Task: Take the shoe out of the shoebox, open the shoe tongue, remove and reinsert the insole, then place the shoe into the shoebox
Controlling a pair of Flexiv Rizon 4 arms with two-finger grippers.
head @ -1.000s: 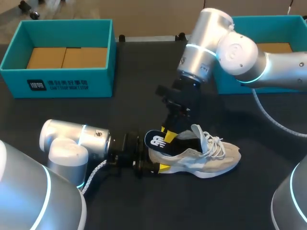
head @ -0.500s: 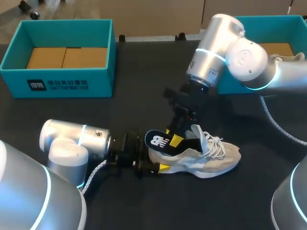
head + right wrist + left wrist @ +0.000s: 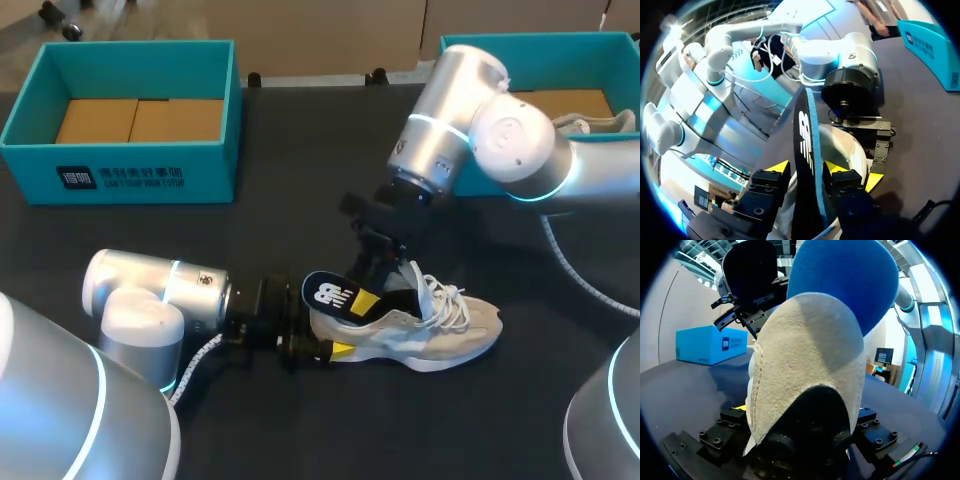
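Note:
A beige sneaker (image 3: 430,325) lies on its sole on the dark table, toe pointing right. Its dark blue insole (image 3: 332,293) sticks up out of the heel opening. My left gripper (image 3: 322,350) comes in low from the left and is shut on the shoe's heel (image 3: 805,375), which fills the space between its fingers. My right gripper (image 3: 368,292) hangs over the shoe's opening, partly open and closing. In the right wrist view the insole (image 3: 807,165) stands edge-on between its yellow fingertips (image 3: 777,167), and my right gripper (image 3: 807,172) is not pressing on it.
A teal shoebox (image 3: 120,175) with cardboard inside stands at the back left. A second teal shoebox (image 3: 540,42) at the back right, partly behind my right arm, holds another pale shoe (image 3: 600,122).
My right gripper has widened and moved a little down and to the right. The insole, the shoe and my left arm have stayed where they were.

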